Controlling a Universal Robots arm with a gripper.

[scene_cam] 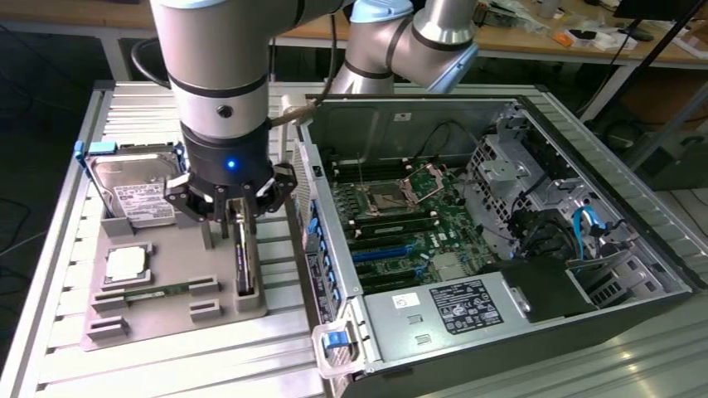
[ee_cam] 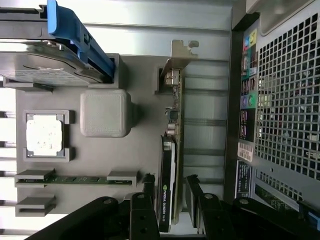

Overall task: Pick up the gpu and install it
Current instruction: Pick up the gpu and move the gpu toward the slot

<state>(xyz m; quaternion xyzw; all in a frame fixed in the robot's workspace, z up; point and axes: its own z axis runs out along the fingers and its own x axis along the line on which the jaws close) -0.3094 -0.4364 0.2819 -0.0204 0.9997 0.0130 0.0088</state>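
Note:
The gpu stands on edge in a slot of the grey holder tray, on the exterior view's left of the open computer case. In the wrist view the gpu shows a black face with a green label, a green board edge and a silver bracket at its far end. My gripper hangs directly over the card and is open. One of its black fingers stands on each side of the card with a gap to it. Nothing is held.
The tray also holds a silver hard drive with a blue handle, a processor and a narrow green memory stick. The case's perforated rear panel stands close beside the gpu. The motherboard lies exposed inside the case.

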